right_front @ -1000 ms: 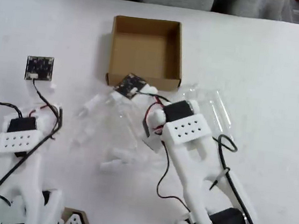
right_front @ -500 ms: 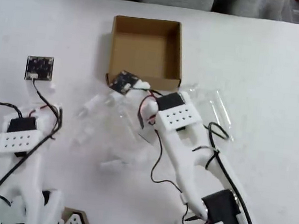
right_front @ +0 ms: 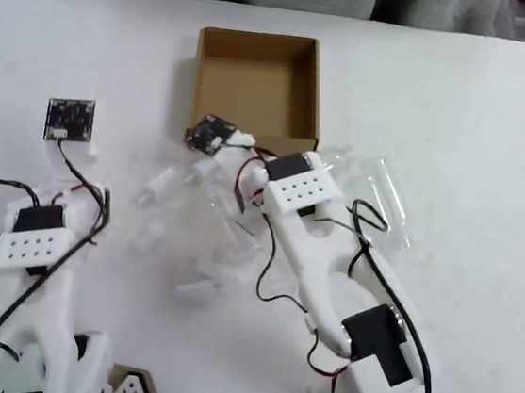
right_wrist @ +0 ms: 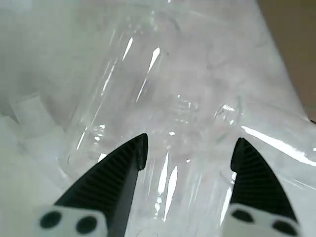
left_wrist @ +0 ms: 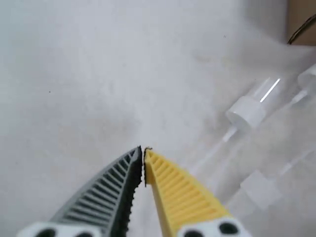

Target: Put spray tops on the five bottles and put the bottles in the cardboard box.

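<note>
Clear, thin plastic makes up the bottles (right_front: 207, 200), which lie on their sides in a loose heap on the tabletop (right_front: 472, 107) just in front of the cardboard box (right_front: 282, 146). The box holds none of them yet. They look empty, so I judge them very light, smooth enough to slip or roll at a nudge, and soft-walled enough to dent under a hard squeeze. The safest hold is probably across the round body near the shoulder, where the wall is stiffer, with gentle pressure. The right end effector (right_wrist: 191, 140) is spread wide and holds nothing. One bottle (right_wrist: 163, 98) lies just beyond it, its body showing in the gap between the two tips, though whether either tip touches it I cannot tell. The left end effector (left_wrist: 143, 150) has its tips pressed together on nothing, over bare tabletop. A white spray top (left_wrist: 245, 111) with its thin tube lies near it, off to one side and apart. That piece looks small and stiff, best taken by its collar, not by the bendy tube.
</note>
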Controlling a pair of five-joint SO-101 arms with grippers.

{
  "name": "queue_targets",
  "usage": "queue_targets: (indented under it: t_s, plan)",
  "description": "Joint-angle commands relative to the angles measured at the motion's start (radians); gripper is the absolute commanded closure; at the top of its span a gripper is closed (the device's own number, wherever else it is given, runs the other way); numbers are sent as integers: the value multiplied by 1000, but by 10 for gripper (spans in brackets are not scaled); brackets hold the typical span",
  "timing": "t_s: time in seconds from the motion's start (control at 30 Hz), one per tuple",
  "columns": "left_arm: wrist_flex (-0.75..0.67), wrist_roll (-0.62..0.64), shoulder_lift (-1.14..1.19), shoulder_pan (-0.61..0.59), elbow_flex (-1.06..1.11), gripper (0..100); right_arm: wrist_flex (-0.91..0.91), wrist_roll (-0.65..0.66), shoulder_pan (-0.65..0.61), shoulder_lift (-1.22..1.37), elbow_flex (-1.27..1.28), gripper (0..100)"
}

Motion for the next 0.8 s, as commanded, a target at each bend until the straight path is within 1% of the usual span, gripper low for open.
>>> queue_targets:
  t_s: [0.0, 0.1, 0.23, 0.4, 0.6, 0.77]
  plan:
    - [-21, 3, 8, 22, -21, 976, -7, 9, 56, 48, -15, 753]
    - [-23, 3, 8, 22, -21, 976, 2, 9, 65, 22, -15, 753]
    - [-55, 3, 10, 21, -20, 976, 70, 0, 61, -96, -12, 754]
    - [-57, 3, 10, 21, -20, 976, 131, -2, 59, -205, 8, 754]
    - [-57, 3, 10, 21, -20, 976, 77, -2, 35, -147, 49, 754]
    - [-57, 3, 10, 21, -20, 976, 74, 6, 36, -77, 46, 754]
